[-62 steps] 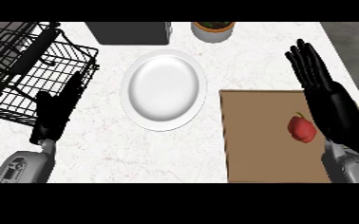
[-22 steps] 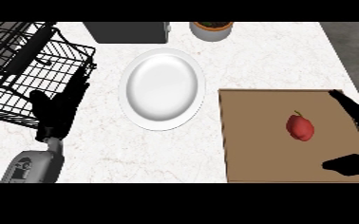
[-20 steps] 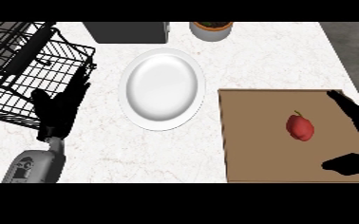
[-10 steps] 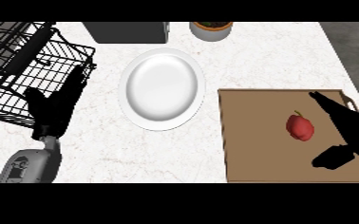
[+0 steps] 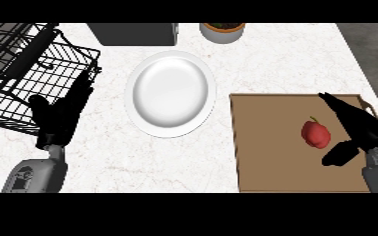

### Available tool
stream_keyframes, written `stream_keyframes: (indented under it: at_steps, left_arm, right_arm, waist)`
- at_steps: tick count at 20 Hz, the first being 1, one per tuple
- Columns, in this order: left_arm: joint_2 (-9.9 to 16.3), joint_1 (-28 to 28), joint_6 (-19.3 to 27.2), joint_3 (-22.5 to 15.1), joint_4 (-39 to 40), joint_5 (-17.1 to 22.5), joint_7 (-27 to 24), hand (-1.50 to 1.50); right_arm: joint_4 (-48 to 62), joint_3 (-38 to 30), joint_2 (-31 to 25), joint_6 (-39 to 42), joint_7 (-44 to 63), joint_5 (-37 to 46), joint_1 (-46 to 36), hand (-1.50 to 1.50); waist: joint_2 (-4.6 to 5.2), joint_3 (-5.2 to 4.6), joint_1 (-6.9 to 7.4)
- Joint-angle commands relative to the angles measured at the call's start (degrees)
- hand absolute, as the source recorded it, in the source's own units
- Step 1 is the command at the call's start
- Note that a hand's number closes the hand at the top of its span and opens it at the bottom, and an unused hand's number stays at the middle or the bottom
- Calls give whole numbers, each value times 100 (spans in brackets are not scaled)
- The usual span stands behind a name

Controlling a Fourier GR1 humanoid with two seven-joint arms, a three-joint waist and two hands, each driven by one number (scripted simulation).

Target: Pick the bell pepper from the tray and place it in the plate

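Note:
A red bell pepper (image 5: 316, 133) with a green stem lies on the brown tray (image 5: 269, 150) at the lower right. My right hand (image 5: 355, 128) sits just right of the pepper, fingers straight and thumb spread below it, not closed round it. The white plate (image 5: 172, 92) stands in the middle of the counter, with nothing on it. My left hand (image 5: 59, 117) rests open at the lower left, fingers pointing up, in front of the wire basket.
A black wire basket (image 5: 37, 75) fills the upper left. A dark grey box (image 5: 133, 33) and a small pot (image 5: 223, 31) stand along the far edge. The counter's right edge runs beside the tray.
My right hand has dropped from upright beside the tray and moved left, closing in on the pepper from the right. The left hand shifted slightly. The pepper has not moved.

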Motion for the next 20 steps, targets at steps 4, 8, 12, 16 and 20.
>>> stream_keyframes:
  at_steps: [4,8,12,16,20]
  left_arm:
    - [-212,-301,71,70,3,-183,193,0]
    - [-278,-129,181,-34,-208,-430,198,0]
    - [-235,309,-108,71,-253,-235,-154,0]
    - [-94,56,-196,198,-288,-210,222,0]
    - [-79,293,-403,362,96,-146,-310,0]
  right_arm:
    - [61,-23,314,83,-30,569,45,-150]
    - [880,-114,263,427,-298,653,-535,-150]
    - [1275,192,342,302,-991,796,-399,150]
    - [1495,245,663,65,-1029,1030,-575,150]
    - [794,123,700,74,-966,976,-167,150]
  waist:
    - [-3,-1,-22]
    - [0,0,0]
    - [4,2,37]
    - [4,2,29]
    - [-4,-1,-11]
